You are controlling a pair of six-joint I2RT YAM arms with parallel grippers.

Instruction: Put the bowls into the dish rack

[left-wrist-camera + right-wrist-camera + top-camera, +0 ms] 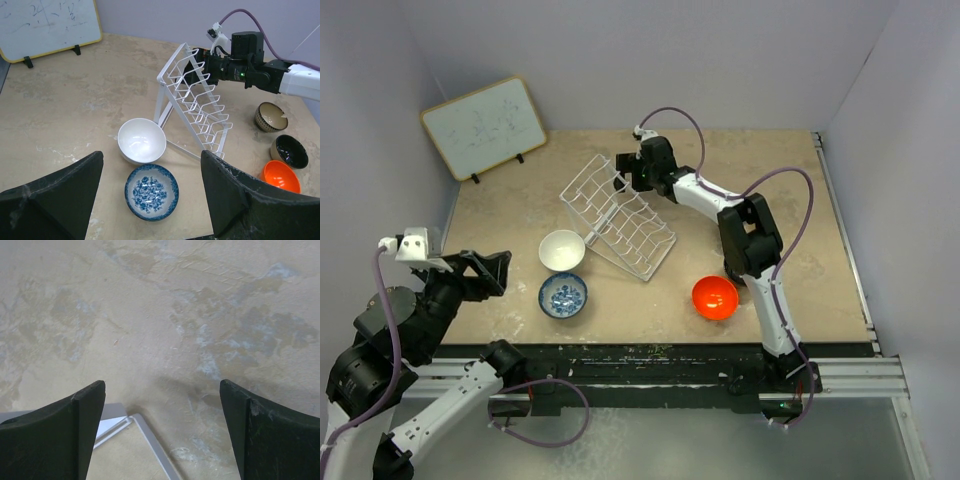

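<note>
- The white wire dish rack (620, 220) stands tilted mid-way along the mottled beige bench (790, 200), holding no bowl. The right tool (626, 172) hangs released at the rack's raised far edge, where a nudge could topple or slide it.
- The left tool (498, 268), released and empty, hovers near the plain white bowl (562, 250) and the blue-and-white patterned bowl (563, 296). These sit just beside each other, so reaching for one may knock the other.
- The glossy orange-red bowl (715, 297), glossy black bowl (290, 151) and brown-inside bowl (271, 116) lie right of the rack. Their slick rims may slip from a pinch.

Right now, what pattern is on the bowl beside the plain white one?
The patterned bowl has blue flowers on white; clearest in left wrist view.
</note>
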